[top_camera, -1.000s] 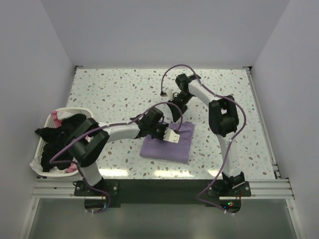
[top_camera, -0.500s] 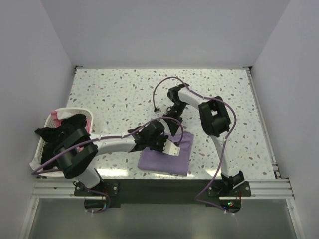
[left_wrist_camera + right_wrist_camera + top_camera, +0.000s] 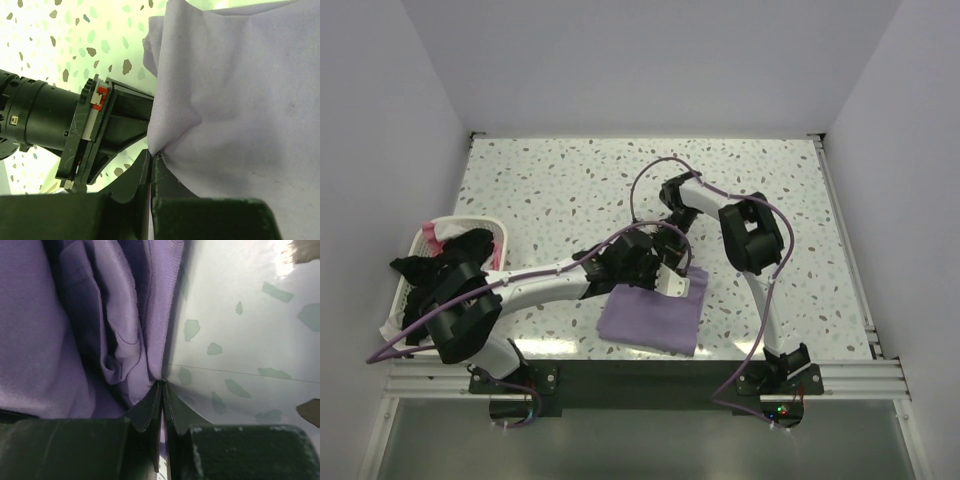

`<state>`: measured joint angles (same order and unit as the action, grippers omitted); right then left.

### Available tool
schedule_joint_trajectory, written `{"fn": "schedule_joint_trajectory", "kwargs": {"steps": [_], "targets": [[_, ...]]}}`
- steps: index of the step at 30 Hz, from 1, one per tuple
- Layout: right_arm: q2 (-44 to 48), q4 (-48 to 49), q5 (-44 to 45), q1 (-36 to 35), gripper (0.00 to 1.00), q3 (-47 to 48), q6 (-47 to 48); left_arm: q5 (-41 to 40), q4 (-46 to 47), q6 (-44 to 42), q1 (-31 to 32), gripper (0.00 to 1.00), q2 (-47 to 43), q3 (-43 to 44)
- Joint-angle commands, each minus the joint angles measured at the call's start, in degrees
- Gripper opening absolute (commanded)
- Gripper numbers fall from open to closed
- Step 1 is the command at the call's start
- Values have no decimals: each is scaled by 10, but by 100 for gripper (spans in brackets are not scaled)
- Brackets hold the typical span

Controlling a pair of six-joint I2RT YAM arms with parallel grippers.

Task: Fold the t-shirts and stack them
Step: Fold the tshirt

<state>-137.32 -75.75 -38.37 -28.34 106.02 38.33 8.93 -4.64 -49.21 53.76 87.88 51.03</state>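
Observation:
A folded lilac-purple t-shirt (image 3: 655, 315) lies near the table's front edge, in the middle. My left gripper (image 3: 660, 272) is shut on its far edge; the left wrist view shows the cloth (image 3: 240, 100) pinched between the closed jaws (image 3: 151, 155). My right gripper (image 3: 678, 252) is just beyond it, shut on the shirt's folded edge (image 3: 150, 330), with its tips (image 3: 162, 382) down on the table. Black, pink and white shirts (image 3: 445, 265) lie heaped in the basket at the left.
A white plastic laundry basket (image 3: 420, 240) stands at the table's left edge, overflowing. The speckled tabletop (image 3: 560, 190) stretches behind the arms. Purple cables loop above both arms. The right gripper's body (image 3: 60, 125) fills the left of the left wrist view.
Both grippers have dragged the purple shirt toward the front edge and slightly left. The left arm has risen a little; the right gripper came closer in.

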Motion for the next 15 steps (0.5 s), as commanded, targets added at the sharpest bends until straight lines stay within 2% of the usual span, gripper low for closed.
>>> {"fn": "schedule_joint_trajectory", "kwargs": {"steps": [1,15], "targets": [[-16,34,24,-4,7,-19,25,-8,39,-19,-1,0,-10,23],[-19,29,22,-3,7,-11,32,-11,118,-41,-38,0,23,17]]}}
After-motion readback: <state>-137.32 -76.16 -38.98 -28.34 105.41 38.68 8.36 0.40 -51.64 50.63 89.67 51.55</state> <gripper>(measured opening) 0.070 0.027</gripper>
